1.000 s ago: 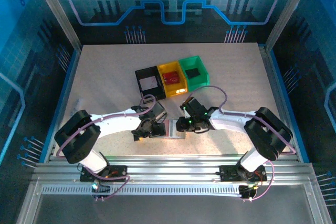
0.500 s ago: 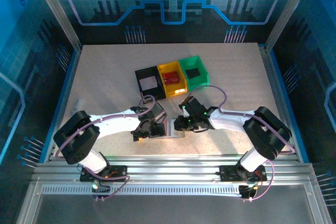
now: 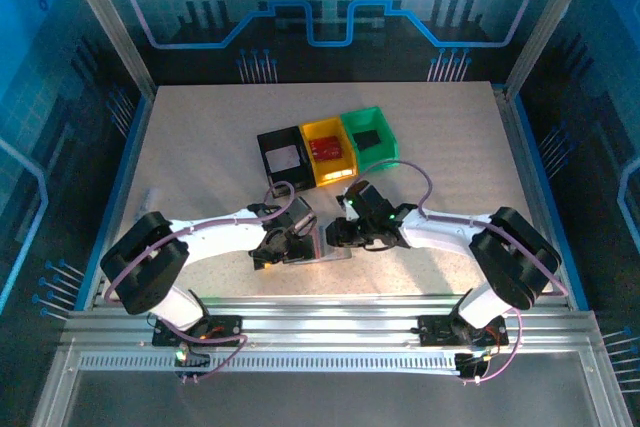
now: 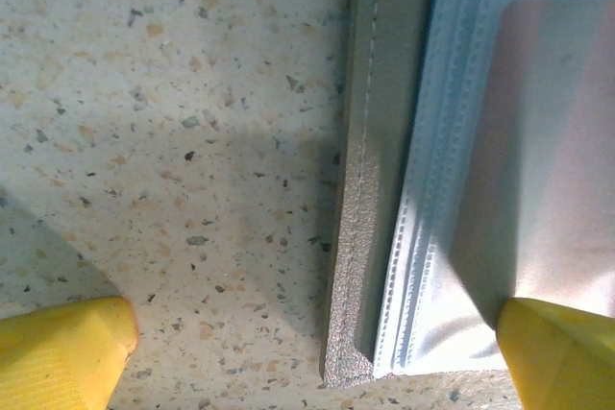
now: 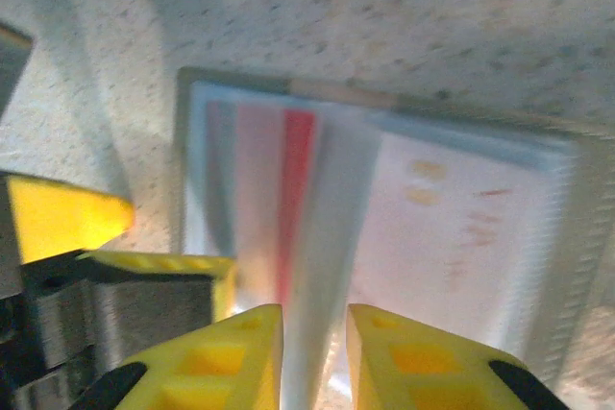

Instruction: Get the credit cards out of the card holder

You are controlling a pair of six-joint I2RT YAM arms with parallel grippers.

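Near the counter's (image 3: 200, 147) near edge, mid-width, card holder (image 3: 326, 244) lies open w/ reddish credit cards (image 5: 298, 170) in its sleeves. Right gripper (image 5: 314, 333): jaws nearly closed, at a raised pale sleeve leaf (image 5: 332, 199). Left gripper (image 4: 312, 357): jaws fully spread, one finger (image 4: 562, 357) on sleeve corner, other on bare counter.

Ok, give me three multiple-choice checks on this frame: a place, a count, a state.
1. On the table, the card holder lies: A) at the far edge; B) between the left tool and the right tool; C) at the left edge.
2. The bins number: A) two; B) three; C) five.
3. The left tool is: A) open; B) shut on a card; C) shut empty.
Key: B, both tools flank it; B, one black, one yellow, one green; A, its fingertips stand wide apart.
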